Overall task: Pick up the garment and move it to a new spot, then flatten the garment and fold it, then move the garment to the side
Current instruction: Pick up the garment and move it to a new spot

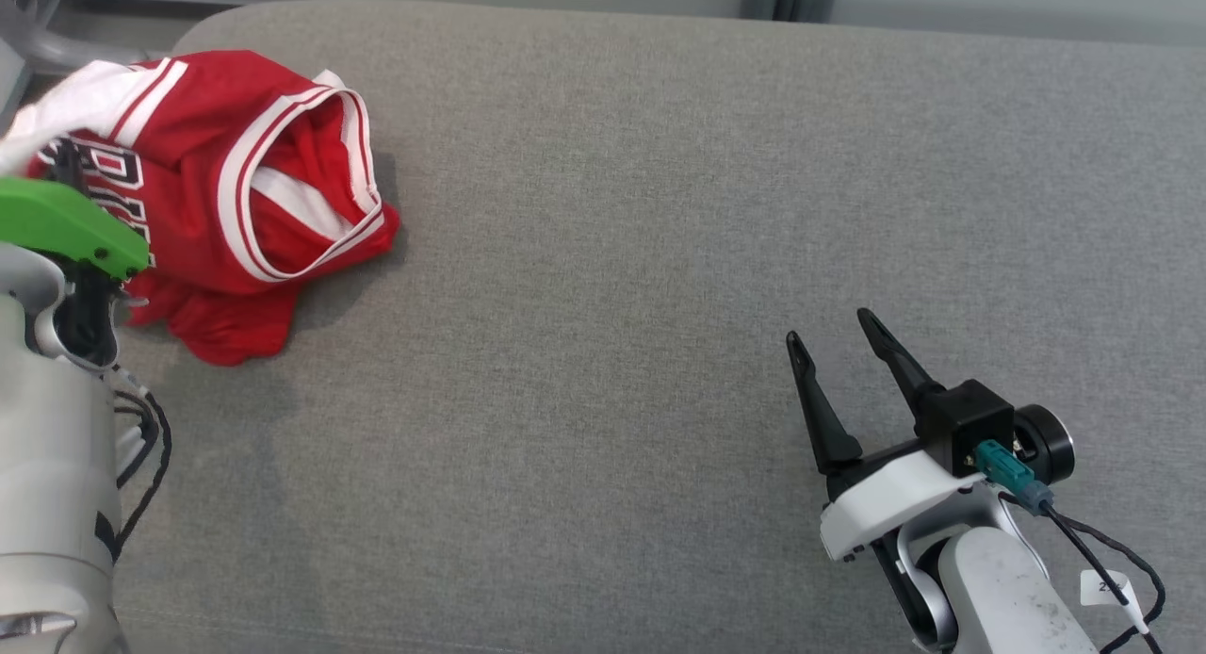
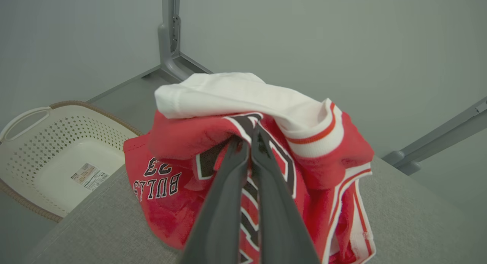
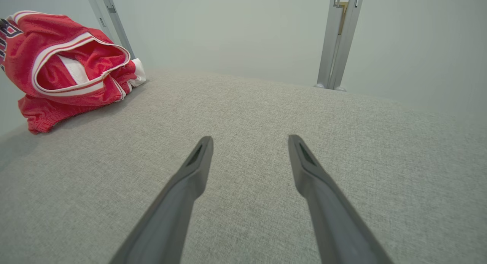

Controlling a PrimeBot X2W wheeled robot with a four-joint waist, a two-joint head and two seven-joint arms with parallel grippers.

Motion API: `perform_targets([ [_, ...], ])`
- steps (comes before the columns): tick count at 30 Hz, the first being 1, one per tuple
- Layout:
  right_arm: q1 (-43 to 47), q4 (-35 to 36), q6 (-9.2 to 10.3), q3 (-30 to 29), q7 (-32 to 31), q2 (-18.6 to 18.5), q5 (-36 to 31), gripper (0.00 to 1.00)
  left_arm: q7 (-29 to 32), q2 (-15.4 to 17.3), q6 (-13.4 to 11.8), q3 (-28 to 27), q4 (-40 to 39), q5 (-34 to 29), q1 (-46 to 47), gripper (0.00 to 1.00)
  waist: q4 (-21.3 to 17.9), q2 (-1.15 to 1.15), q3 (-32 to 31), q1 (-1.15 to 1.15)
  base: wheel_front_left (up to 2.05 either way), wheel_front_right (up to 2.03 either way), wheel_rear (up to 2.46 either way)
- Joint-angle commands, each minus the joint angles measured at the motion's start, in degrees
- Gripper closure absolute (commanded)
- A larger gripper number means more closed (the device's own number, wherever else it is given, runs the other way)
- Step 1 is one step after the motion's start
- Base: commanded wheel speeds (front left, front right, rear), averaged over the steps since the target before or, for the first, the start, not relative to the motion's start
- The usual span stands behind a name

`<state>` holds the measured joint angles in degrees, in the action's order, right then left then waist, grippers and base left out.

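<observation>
Left gripper [image 2: 247, 139] clamped on garment [image 2: 167, 150]; right gripper [image 1: 829, 327] spread

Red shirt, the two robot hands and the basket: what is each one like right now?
red shirt: crumpled in a heap at a corner of the table, not flattened or folded yet.
left hand: shut, pinching the red shirt.
right hand: open, holding nothing, over the bare grey table.
basket: down beside the table, no clothes inside, just a label.
</observation>
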<state>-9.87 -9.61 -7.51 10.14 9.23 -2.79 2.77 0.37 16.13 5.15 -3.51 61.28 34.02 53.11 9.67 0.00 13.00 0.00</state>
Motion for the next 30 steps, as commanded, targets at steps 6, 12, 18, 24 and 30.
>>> perform_targets([
  [6, 1.09, -2.46, 0.04, -0.5, 2.41, -0.19, 3.15, 0.0, -0.27, -0.57, 1.07, 4.29, -6.45, -3.19, 7.54, 1.0, -1.66, 0.0, -8.84, 0.0, 0.0, 0.0, 0.0],
  [12, 1.75, -3.94, 0.04, -1.72, 3.54, -0.21, 4.35, 0.0, 1.46, -3.17, 1.64, 8.48, -13.53, -4.86, 12.3, 1.0, -6.07, 0.0, -11.23, 0.0, 0.0, 0.0, 0.0],
  [18, 2.26, -4.73, 0.04, -2.61, 4.0, -0.2, 4.62, 0.0, 3.08, -7.97, 2.03, 11.94, -21.81, -3.43, 14.42, 1.0, -12.55, 0.0, -11.92, 0.0, 0.0, 0.0, 0.0],
  [24, 1.09, -4.36, 0.04, -2.44, 4.16, -0.16, 5.06, 0.0, 5.61, -11.49, 2.24, 16.35, -29.16, -1.15, 13.34, 1.0, -18.78, 0.0, -10.5, 0.0, 0.0, 0.0, 0.0],
  [30, 0.68, -4.02, 0.04, -3.68, 4.55, -0.16, 5.31, 0.0, 7.1, -12.87, 2.24, 23.59, -33.25, -0.03, 8.61, 1.0, -22.28, 0.0, -8.02, 0.0, 0.0, 0.0, 0.0],
])
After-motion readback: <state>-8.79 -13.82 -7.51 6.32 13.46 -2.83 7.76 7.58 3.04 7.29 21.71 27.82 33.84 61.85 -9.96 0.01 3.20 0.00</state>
